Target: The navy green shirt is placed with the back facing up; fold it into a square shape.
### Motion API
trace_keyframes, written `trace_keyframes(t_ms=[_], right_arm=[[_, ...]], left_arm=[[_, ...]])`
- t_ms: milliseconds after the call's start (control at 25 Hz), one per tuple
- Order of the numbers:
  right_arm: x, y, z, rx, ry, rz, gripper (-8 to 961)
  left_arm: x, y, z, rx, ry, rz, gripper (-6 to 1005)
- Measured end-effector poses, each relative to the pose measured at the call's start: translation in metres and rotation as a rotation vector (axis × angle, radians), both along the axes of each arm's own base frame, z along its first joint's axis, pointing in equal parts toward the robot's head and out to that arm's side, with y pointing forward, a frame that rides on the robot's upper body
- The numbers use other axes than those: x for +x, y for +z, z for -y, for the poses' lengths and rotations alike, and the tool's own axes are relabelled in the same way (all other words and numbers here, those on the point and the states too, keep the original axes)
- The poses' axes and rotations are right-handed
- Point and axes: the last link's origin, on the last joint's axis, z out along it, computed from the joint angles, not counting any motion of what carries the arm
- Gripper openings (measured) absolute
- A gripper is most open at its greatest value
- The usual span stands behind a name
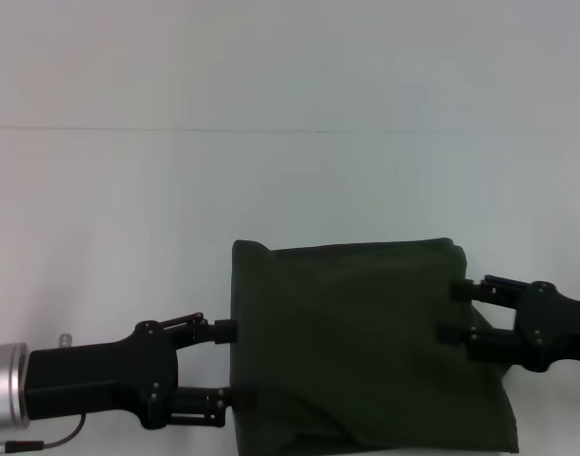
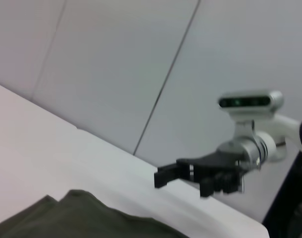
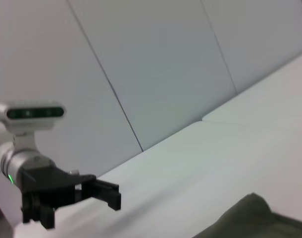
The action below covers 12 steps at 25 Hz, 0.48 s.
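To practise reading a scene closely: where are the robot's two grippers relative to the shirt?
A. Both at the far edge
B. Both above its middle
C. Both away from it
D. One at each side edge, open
D: in the head view the left gripper and right gripper sit open at opposite side edges of the navy green shirt.

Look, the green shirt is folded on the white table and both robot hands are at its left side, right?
Not quite. In the head view the left gripper is at the navy green shirt's left edge, the right gripper at its right edge. It is folded on the white table.
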Motion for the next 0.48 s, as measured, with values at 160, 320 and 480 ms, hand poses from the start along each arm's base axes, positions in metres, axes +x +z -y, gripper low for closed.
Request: trace_keyframes(t_ms=[160,320,480], right_arm=[[0.001,-0.017,-0.003,0.101,0.079,0.066,808],[0.008,-0.032,-0.01,0.141,0.071,0.138,808],[0.018,-0.041,-0.013,0.151,0.055,0.217,808]], left_arm=[[-0.004,0.002,-0.001,0.023,0.044,0.027,950],[-0.008,0.003,-0.002,0.028,0.098,0.033,950],[-0.011,0.002,0.0,0.022,0.134,0.035,950]])
